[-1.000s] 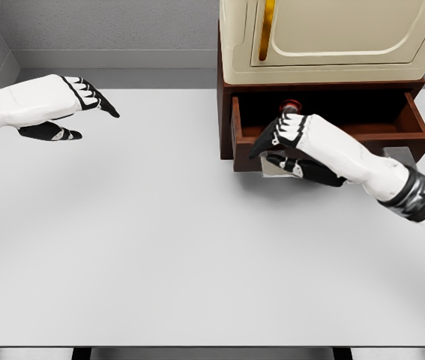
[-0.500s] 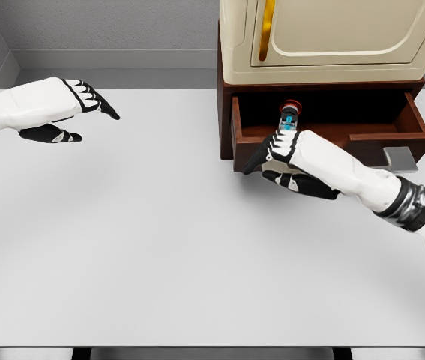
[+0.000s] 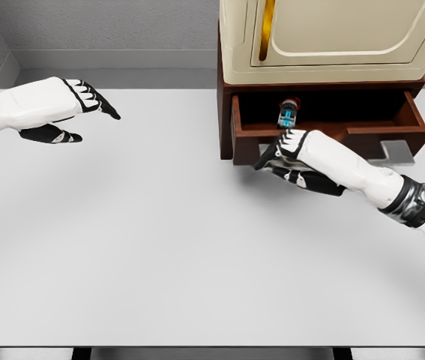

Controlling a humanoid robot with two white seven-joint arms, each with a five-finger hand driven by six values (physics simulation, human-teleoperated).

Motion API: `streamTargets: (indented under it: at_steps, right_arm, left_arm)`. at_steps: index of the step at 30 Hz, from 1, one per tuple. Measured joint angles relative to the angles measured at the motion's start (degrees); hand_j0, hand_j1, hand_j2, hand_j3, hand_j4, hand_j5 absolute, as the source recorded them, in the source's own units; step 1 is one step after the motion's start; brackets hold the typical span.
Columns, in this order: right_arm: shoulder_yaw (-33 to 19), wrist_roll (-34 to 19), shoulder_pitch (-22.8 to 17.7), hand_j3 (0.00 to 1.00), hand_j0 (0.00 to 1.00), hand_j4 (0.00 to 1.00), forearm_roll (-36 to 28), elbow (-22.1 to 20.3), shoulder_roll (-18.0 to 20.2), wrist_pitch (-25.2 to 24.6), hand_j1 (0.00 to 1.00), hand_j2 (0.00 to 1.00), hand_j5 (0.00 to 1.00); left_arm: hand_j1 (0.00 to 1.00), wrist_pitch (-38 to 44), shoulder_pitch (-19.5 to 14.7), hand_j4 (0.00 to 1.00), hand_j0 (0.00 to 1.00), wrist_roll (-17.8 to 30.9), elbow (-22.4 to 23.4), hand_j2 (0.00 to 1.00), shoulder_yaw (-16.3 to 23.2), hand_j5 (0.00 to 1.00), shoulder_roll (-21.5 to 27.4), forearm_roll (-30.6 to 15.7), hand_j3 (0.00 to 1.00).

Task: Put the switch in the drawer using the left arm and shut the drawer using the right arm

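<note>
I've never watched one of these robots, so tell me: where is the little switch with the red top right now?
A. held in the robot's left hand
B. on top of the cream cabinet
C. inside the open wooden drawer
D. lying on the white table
C: the switch lies inside the open drawer, just beyond the right hand at the drawer's front; the left hand holds nothing.

A cabinet (image 3: 324, 37) stands at the back right of the table (image 3: 160, 247), and its drawer (image 3: 332, 135) sticks out toward the front. The switch (image 3: 288, 112) lies inside the drawer, near its left end. The right hand (image 3: 291, 157) is against the drawer's front, and the left hand (image 3: 62, 109) is far off at the table's left side.
</note>
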State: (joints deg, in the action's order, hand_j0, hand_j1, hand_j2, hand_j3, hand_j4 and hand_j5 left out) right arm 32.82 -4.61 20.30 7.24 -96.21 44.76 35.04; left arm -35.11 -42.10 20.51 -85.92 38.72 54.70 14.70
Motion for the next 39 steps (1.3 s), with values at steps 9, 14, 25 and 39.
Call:
streamTargets:
  at_steps: [9,14,25,39]
  right_arm:
    - [-0.19,-0.03,2.29,0.55,0.55,0.55,-0.26,1.75,-0.15,0.0,0.55,0.55,0.55]
    - [-0.13,-0.01,3.43,0.55,0.55,0.55,-0.34,1.93,-0.62,0.0,0.55,0.55,0.55]
    - [0.28,-0.01,4.48,0.55,0.55,0.55,-0.33,2.57,-2.17,-0.02,0.55,0.55,0.55]
    - [0.73,-0.07,3.16,0.52,0.52,0.52,0.48,-3.08,-1.05,0.0,0.52,0.52,0.52]
  left_arm:
    - [0.8,0.0,0.0,0.8,0.8,0.0,0.06,0.8,0.0,0.8,0.0,0.22,0.8]
    - [0.8,0.0,0.09,0.8,0.8,0.0,0.05,0.8,-0.11,0.8,-0.04,0.08,0.8]
    - [0.8,0.0,0.0,0.8,0.8,0.0,0.08,0.8,-0.3,0.8,-0.01,0.13,0.8]
    - [0.81,0.0,0.0,0.81,0.81,0.0,0.02,0.81,-0.36,0.81,0.0,0.07,0.81]
